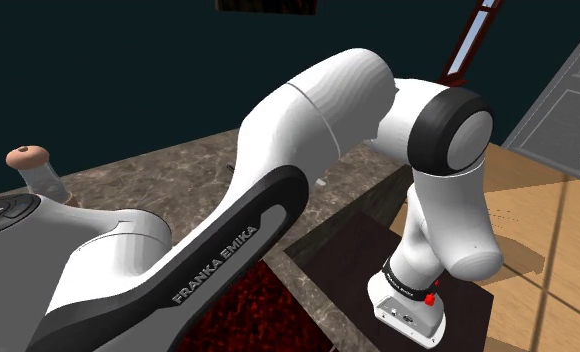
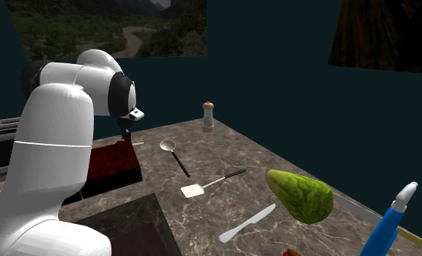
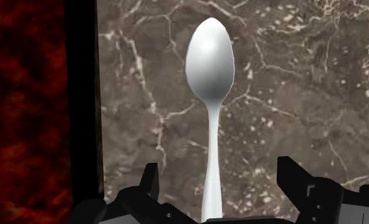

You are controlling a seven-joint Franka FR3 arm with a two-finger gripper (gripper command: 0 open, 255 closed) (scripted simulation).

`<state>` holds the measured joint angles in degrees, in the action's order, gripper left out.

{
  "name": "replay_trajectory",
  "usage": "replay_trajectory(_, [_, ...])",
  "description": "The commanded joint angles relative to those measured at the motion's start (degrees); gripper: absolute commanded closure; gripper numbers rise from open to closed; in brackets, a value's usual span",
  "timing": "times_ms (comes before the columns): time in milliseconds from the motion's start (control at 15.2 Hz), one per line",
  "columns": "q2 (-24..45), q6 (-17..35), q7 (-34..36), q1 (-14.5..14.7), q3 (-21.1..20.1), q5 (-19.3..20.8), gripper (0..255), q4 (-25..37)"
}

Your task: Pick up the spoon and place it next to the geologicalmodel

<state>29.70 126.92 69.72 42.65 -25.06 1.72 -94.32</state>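
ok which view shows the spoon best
Wrist view: the silver spoon lies full length on the brown marbled counter between the open black fingers. Second exterior view gives a pale sliver below them; the shoulder view's white arm covers most of it.

The spoon (image 3: 210,63) is a plain silvery grey with a pale sheen on its bowl. The tabletop (image 3: 291,83) is dark brown marble laced with thin whitish veins, and the black-edged panel (image 3: 24,108) is mottled in deep red and black. The tool (image 3: 220,177) is black with grey parts, and the arm (image 2: 53,124) is white with dark grey joints. The geological model (image 2: 300,195) is a streaky yellow-green, the ladle (image 2: 174,156) silver with a black handle, the bottle (image 2: 388,229) blue with a white cap, and the wall (image 2: 275,73) dark teal.
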Motion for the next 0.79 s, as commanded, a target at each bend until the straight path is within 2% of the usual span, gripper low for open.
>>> replay_trajectory(0, [-1.08, -1.51, -0.23, -0.4, -0.22, -0.41, 0, 0.37])
replay_trajectory(198, [-3.68, -5.66, -0.83, -1.39, -0.7, -1.43, 0, 1.97])
replay_trajectory(726, [-3.69, -5.66, -0.83, -1.39, -0.69, -1.43, 0, 1.97])
